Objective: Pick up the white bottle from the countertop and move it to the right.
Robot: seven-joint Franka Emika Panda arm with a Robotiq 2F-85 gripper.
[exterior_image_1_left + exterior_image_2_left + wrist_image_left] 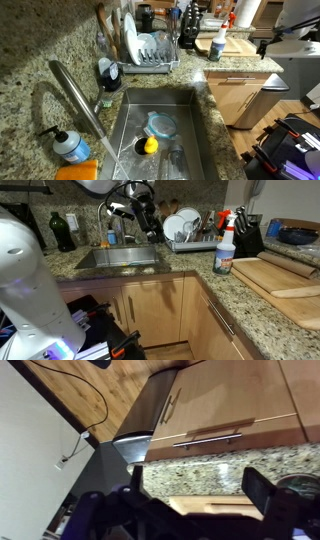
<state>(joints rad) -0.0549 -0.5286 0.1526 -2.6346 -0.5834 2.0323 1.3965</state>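
Countertop (250, 305), white bottle (224, 252) beside dish rack (195, 244)

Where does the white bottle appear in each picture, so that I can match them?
Exterior view: the white bottle stands top right, beside the cutting board.
Exterior view: the bottle stands right of centre, left of that board.
Wrist view: its lower part shows at the right edge, partly hidden behind the gripper finger.
Shared landmark: the dish rack, in both exterior views.

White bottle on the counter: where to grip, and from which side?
Take the slim white plastic bottle on its straight body, between the bluish label band and the narrow top. It stands upright on the speckled granite countertop, so probably come in level from the counter's front edge; the wire dish rack stands close beside it.
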